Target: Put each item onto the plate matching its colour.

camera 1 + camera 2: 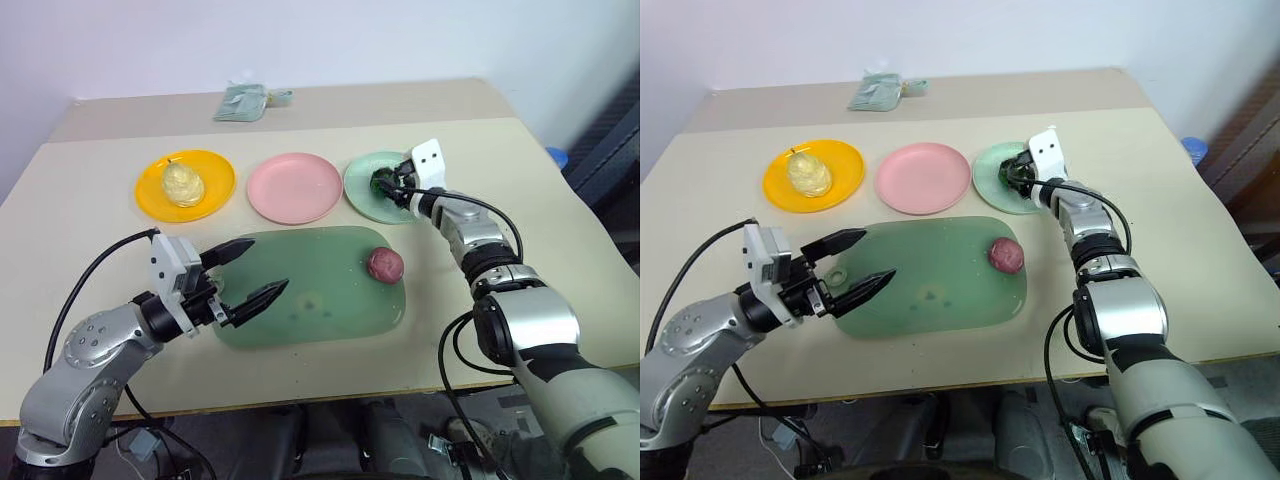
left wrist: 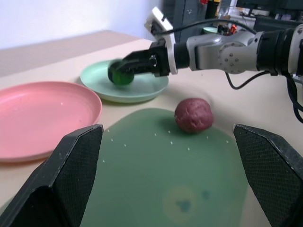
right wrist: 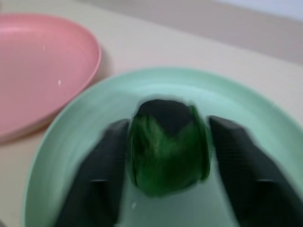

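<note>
A dark green leafy ball (image 3: 168, 151) rests on the mint green plate (image 1: 362, 203) at the back right. My right gripper (image 1: 386, 183) reaches over that plate, open, with one finger on each side of the ball. The pale yellow pear (image 1: 183, 184) sits on the yellow-orange plate (image 1: 150, 196) at the back left. Between those two, the pink plate (image 1: 295, 187) holds nothing. A maroon-red lump (image 1: 384, 264) lies on the right end of the translucent green mat (image 1: 300, 290). My left gripper (image 1: 268, 265) hovers open over the mat's left end, holding nothing.
A small pale green packet (image 1: 243, 101) lies at the far edge of the beige table (image 1: 80, 230). A blue object (image 1: 556, 155) shows beyond the table's right edge. My right arm's cable (image 1: 480, 205) loops above the table beside the mint plate.
</note>
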Robot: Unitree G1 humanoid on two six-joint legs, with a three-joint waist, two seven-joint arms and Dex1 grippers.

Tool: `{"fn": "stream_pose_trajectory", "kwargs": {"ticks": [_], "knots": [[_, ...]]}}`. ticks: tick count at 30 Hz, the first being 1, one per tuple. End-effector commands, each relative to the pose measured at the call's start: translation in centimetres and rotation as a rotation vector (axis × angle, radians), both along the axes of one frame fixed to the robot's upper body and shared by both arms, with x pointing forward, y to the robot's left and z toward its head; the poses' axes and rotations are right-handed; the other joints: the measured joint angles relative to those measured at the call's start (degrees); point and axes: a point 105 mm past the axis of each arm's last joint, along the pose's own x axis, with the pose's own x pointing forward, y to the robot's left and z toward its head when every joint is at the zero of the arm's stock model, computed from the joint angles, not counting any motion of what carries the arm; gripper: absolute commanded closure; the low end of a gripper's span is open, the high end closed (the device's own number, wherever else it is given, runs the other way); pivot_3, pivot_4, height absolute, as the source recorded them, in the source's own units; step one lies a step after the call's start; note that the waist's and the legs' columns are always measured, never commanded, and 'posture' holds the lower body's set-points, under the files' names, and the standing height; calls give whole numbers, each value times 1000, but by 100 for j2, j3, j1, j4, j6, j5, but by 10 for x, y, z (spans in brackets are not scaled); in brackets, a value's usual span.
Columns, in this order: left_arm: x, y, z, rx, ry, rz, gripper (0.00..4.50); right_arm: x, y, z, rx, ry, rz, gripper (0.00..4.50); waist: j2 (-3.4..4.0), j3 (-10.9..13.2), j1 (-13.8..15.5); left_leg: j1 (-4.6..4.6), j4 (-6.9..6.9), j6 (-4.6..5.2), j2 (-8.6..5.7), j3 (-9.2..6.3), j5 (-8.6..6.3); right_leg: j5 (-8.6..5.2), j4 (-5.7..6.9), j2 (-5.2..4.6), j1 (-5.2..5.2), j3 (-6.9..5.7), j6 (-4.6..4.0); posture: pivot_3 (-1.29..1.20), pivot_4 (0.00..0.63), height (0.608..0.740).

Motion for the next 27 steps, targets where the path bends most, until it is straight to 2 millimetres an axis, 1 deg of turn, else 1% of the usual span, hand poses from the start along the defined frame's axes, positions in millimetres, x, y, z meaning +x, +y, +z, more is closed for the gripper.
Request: {"fn": "stream_pose_trajectory", "kwargs": {"ticks": [1,4,8,9,11,13,14,16,18,22,25,27], "knots": [[-4,6,5,9,-41,-13,0,3,3,39,0,-134,37,24,3,2,4,0,0,0,0,0,0,0,0,0,0,0,0,0,150,740],[-8,9,0,16,-25,-53,0,-2,-7,49,21,-173,77,24,5,3,22,0,0,0,0,0,0,0,-1,1,1,0,0,0,150,740],[-14,9,-4,28,-4,-124,0,-22,-21,55,37,-191,188,24,7,3,50,0,0,1,0,-1,-1,0,-3,-1,4,-1,0,0,150,740],[-14,10,-6,35,0,-145,0,-35,-26,55,42,-183,230,24,7,2,54,0,0,1,0,-2,-1,0,-3,0,5,-1,0,0,150,740],[-14,13,-7,44,2,-176,0,-63,-31,52,41,-156,300,24,9,2,91,0,-2,3,0,-10,-2,0,-6,-1,7,-5,-1,0,150,740],[-13,11,-7,50,4,-230,0,-101,-35,46,60,-95,370,24,20,4,159,0,-5,3,0,-8,-2,-1,-5,-2,2,-2,-1,0,150,740],[-13,11,-7,51,4,-247,0,-114,-34,44,66,-68,391,24,29,4,173,-1,-8,3,0,-8,-2,-2,-4,-3,1,-2,-3,0,150,740],[-12,9,-7,55,5,-272,0,-135,-32,39,82,-11,421,24,40,7,133,-1,-9,7,0,-2,-5,-3,-4,-6,-1,3,-5,0,150,740],[-9,6,-6,61,4,-293,0,-150,-29,32,101,41,435,24,46,5,129,1,-8,34,2,5,-20,-1,2,-5,-4,8,-6,0,150,740],[-4,1,-1,62,0,-316,0,-162,-18,22,133,106,454,24,45,3,162,8,-8,34,7,5,-20,-1,1,-4,4,6,-7,0,150,740],[-1,-1,1,62,-1,-323,0,-163,-9,17,153,137,471,24,45,3,177,8,-6,37,6,6,-22,-1,-1,-4,5,5,-7,0,150,740],[-1,-1,1,68,-2,-328,0,-160,-1,6,147,169,484,24,45,3,177,8,-6,36,6,6,-22,-1,-2,-4,5,5,-7,0,150,740]]}}
